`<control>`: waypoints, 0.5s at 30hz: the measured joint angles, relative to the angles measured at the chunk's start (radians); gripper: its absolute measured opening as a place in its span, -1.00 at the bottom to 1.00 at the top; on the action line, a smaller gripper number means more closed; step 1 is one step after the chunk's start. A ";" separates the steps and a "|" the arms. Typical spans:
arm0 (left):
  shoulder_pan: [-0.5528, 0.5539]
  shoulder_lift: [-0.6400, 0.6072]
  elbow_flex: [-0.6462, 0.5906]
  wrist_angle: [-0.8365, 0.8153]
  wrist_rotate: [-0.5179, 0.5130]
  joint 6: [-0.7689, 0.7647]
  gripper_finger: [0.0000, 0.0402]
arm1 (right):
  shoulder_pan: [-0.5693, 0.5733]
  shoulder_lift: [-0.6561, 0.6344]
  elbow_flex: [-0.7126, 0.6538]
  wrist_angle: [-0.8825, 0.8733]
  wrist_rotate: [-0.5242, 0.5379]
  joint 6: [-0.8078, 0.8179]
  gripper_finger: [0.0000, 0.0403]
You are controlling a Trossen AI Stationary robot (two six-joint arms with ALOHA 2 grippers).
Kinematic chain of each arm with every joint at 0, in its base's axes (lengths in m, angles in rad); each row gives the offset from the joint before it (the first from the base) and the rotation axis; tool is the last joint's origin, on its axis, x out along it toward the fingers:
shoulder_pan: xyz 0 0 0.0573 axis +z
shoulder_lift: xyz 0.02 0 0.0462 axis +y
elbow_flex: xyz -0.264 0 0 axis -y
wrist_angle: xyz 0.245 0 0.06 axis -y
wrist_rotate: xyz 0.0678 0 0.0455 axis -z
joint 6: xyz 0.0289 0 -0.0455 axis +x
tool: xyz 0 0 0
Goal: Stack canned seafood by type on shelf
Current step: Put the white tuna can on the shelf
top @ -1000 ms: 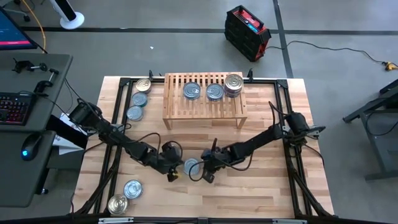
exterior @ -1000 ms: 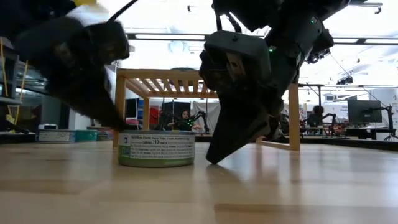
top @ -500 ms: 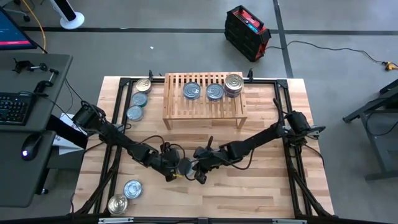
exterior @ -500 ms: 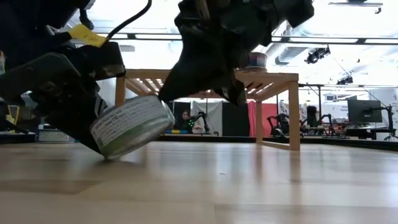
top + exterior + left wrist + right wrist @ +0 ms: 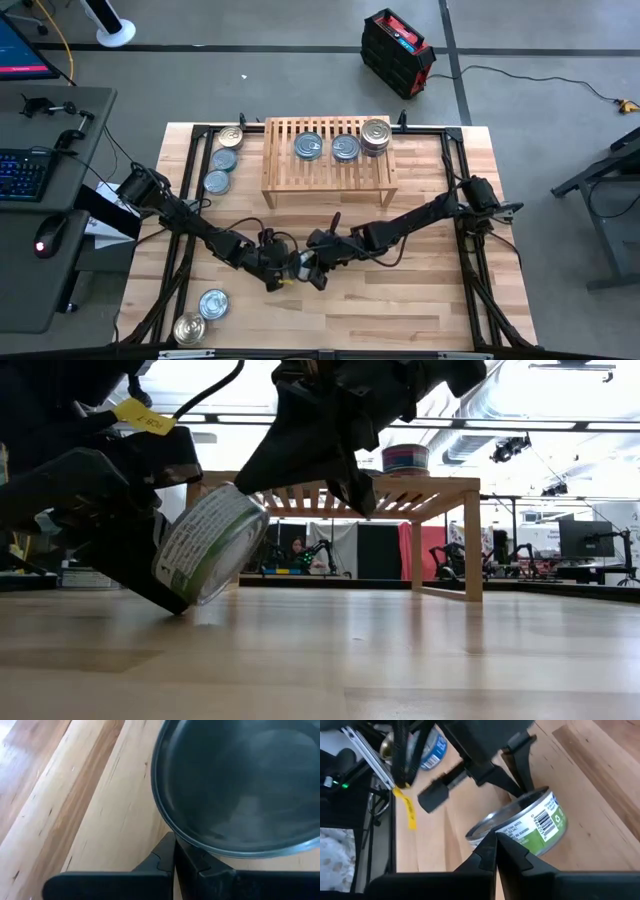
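Green-label tin tipped on edge mid-table, pinched between two closed grippers – left gripper, right gripper – neither grasps it, likely levering upright.

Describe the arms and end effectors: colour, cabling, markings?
Both arms are black and jointed, with black cables running along them. The left end effector and right end effector each have two dark angular fingers. A yellow tag hangs near the left wrist.

Both arms reach low, meeting mid-table; left tool and right tool seemingly closed.
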State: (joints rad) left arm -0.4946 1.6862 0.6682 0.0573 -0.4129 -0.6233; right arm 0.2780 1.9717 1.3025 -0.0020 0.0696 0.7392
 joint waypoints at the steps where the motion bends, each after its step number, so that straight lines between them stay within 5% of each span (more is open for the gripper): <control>1: 0.003 0.000 0.000 0.005 -0.003 0.000 -1.00 | -0.001 -0.001 0.000 0.003 0.000 0.000 -1.00; 15: 0.050 -0.005 0.008 0.231 -0.046 0.017 -1.00 | -0.012 0.005 -0.002 0.019 0.033 -0.037 -1.00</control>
State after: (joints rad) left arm -0.4442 1.6812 0.6758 0.2883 -0.4587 -0.6062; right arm 0.2657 1.9766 1.3006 0.0172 0.1022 0.7018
